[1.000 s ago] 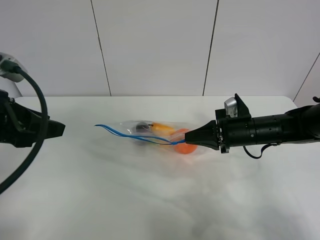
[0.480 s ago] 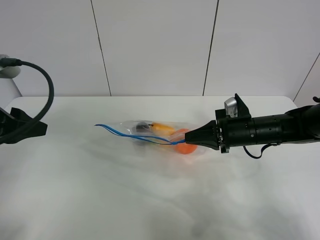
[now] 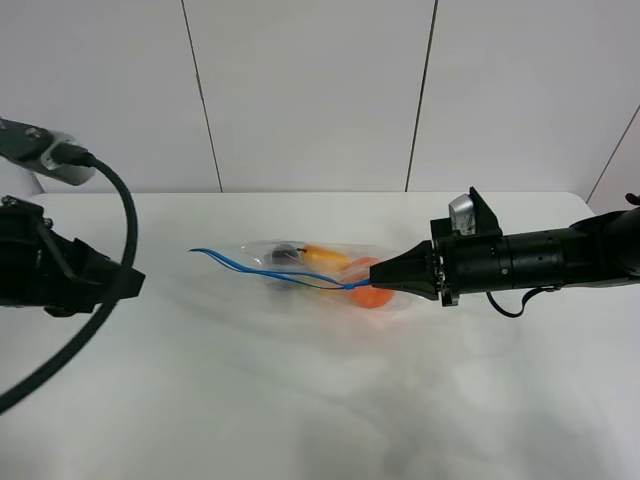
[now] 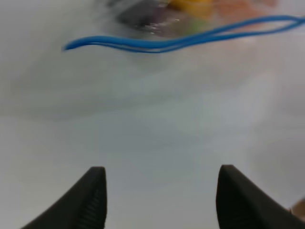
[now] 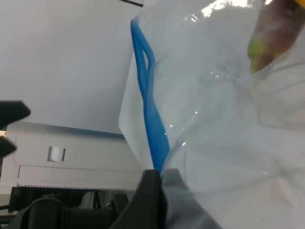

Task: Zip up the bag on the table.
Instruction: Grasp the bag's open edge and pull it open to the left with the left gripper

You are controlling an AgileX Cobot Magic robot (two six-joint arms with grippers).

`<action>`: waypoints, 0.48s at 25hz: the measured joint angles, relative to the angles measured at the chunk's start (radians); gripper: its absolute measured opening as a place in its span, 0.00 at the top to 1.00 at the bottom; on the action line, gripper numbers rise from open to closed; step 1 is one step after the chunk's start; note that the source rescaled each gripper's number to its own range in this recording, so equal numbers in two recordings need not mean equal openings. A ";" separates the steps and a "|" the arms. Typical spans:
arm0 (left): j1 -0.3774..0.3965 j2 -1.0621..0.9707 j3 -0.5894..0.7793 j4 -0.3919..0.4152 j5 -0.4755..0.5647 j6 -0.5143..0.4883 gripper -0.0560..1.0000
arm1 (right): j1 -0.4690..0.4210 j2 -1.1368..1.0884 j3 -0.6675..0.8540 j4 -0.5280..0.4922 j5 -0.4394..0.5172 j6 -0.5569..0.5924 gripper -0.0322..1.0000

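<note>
The clear bag [image 3: 310, 268] lies on the white table [image 3: 300, 400], with an orange [image 3: 372, 296], a yellow pear and a dark eggplant inside. Its blue zipper strip [image 3: 260, 270] runs wavy from the bag's left end to the right. My right gripper [image 3: 377, 274] is shut on the strip's right end; its wrist view shows the strip [image 5: 150, 119] pinched between the fingers. My left gripper [image 3: 125, 283] is open and empty, left of the bag and apart from it. In its wrist view the strip [image 4: 181, 40] lies well beyond the fingertips [image 4: 93, 195].
A thick black cable [image 3: 100, 290] loops off the left arm over the table's left side. Grey wall panels stand behind the table's far edge.
My left arm has swung in from the left edge toward the bag. The right gripper and the bag have not moved.
</note>
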 joint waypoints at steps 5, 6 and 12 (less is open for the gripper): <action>-0.144 0.000 0.000 0.000 0.000 0.028 0.00 | 0.000 0.000 0.000 0.000 0.000 0.000 0.97; -0.166 0.000 0.000 0.000 0.000 0.031 0.00 | 0.000 0.000 0.000 0.000 0.000 0.000 0.97; -0.284 0.000 0.000 0.000 0.000 0.034 0.00 | 0.000 0.000 0.000 0.000 -0.001 0.000 0.97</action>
